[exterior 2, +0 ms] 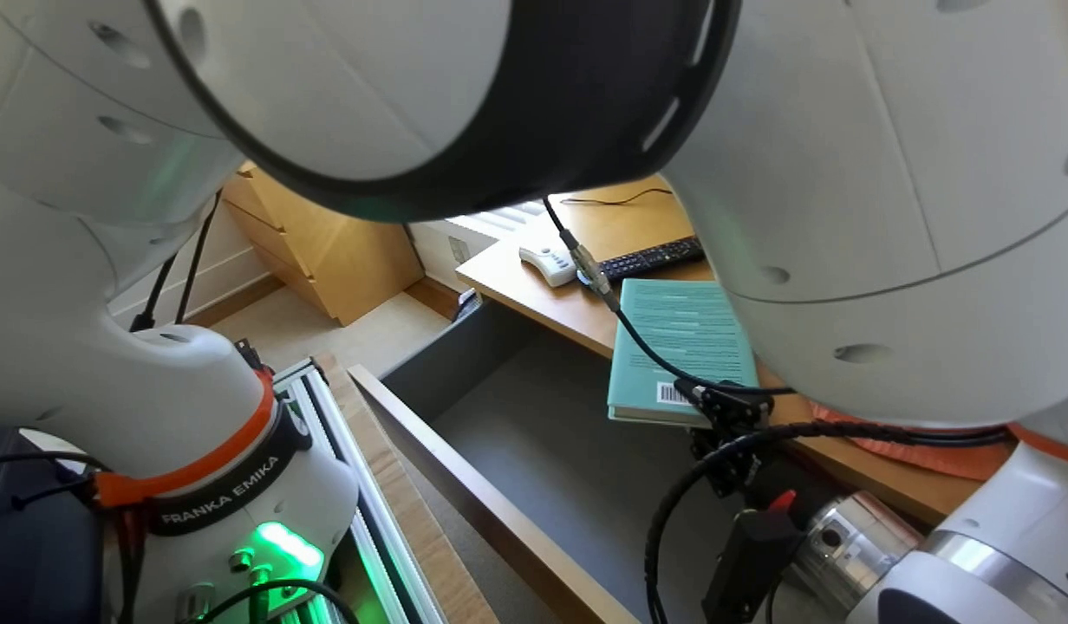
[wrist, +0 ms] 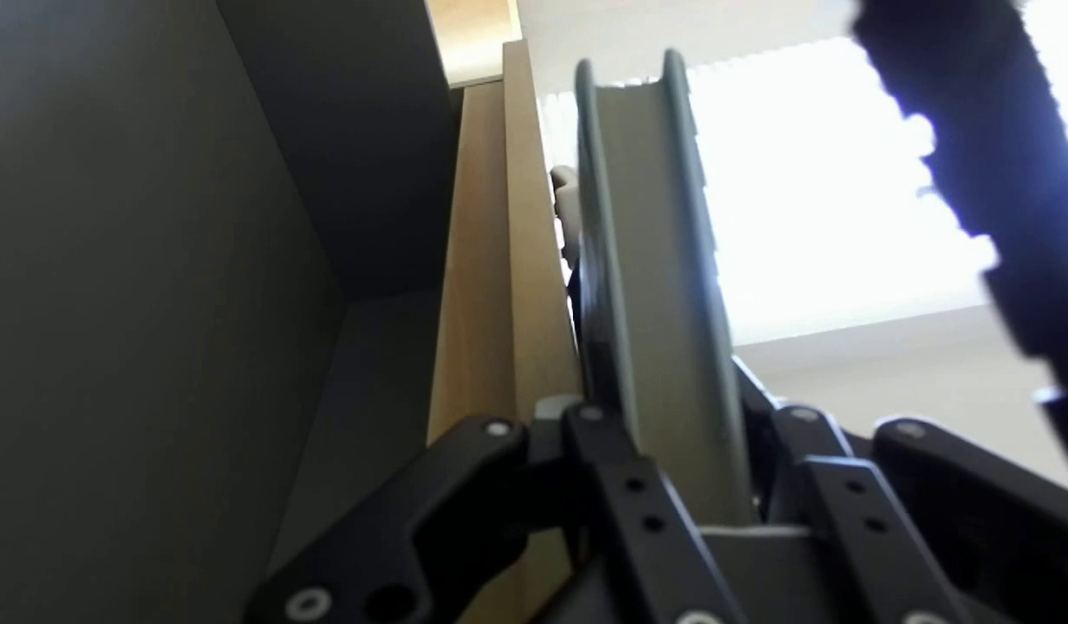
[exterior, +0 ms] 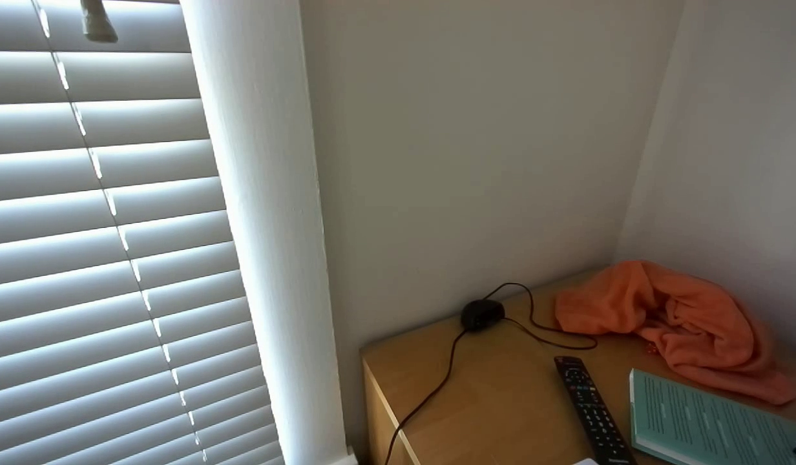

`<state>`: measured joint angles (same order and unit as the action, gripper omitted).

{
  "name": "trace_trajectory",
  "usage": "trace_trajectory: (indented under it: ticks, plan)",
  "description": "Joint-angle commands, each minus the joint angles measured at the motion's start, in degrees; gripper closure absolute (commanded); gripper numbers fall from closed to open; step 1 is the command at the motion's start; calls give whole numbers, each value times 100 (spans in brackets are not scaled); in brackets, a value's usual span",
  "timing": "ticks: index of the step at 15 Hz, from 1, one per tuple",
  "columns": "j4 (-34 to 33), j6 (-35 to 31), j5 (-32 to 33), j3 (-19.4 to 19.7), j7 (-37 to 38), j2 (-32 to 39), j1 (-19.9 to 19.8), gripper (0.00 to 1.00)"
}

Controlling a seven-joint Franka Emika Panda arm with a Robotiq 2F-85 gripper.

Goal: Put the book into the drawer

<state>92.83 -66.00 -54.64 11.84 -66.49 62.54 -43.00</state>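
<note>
Teal covers, printed with fine lines of text, enclose the book point(exterior 2: 664, 329); its page block shows tan in the wrist view. Fingers of the gripper point(wrist: 680, 399) are drawn in to the book's thickness, one against each cover. The book is at the smooth wood-toned top point(exterior: 501, 400), near end projecting over the drawer point(exterior 2: 534, 425); whether its underside rests on the top cannot be told. The drawer stands open: flat grey floor, grey wall, wood-edged front, partly hidden by the arm point(exterior 2: 855, 217). Also on the top: crumpled orange cloth point(exterior: 714, 323), slim black remote point(exterior: 592, 410), curved white handset point(exterior 2: 547, 262).
</note>
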Motion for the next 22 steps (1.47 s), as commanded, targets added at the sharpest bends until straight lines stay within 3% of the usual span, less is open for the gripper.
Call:
trace_trajectory:
  ticks: [1, 14, 22]
  plan:
    - [-305, 533, 470, -55, -206, 208, -99, 94]
    - [-726, 1255, 2374, -356, -1110, 148, -48, 93]
    - [-571, 1098, 3122, -352, -818, -129, 111, 93]
